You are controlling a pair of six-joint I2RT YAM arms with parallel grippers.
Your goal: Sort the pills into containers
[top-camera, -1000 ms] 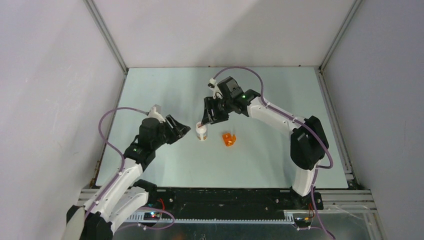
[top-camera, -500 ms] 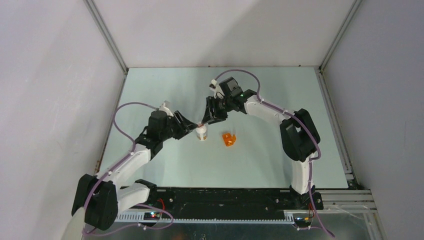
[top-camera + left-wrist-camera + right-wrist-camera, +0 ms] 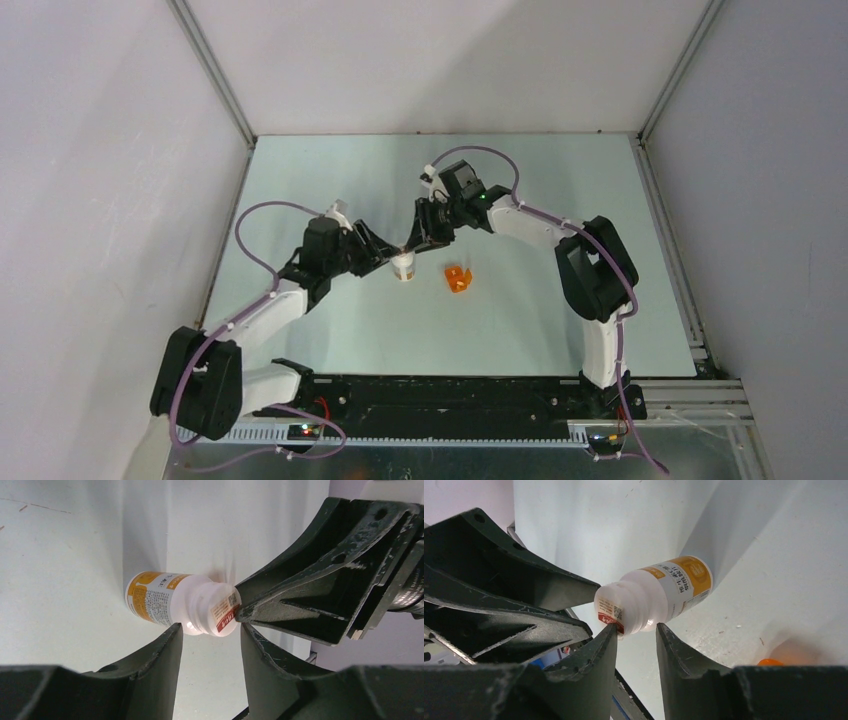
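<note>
pill bottle upright on table, centre of top view, white cap on | left gripper jaws narrowly parted at its cap, pinching or not: can't tell | right gripper same from opposite side, can't tell | orange cup just right of bottle, untouched

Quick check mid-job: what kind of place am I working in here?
Most likely a lab test cell, not a pharmacy: a plain pale table boxed in by blank walls and metal rails, with two robot arms bolted at its near edge.
</note>
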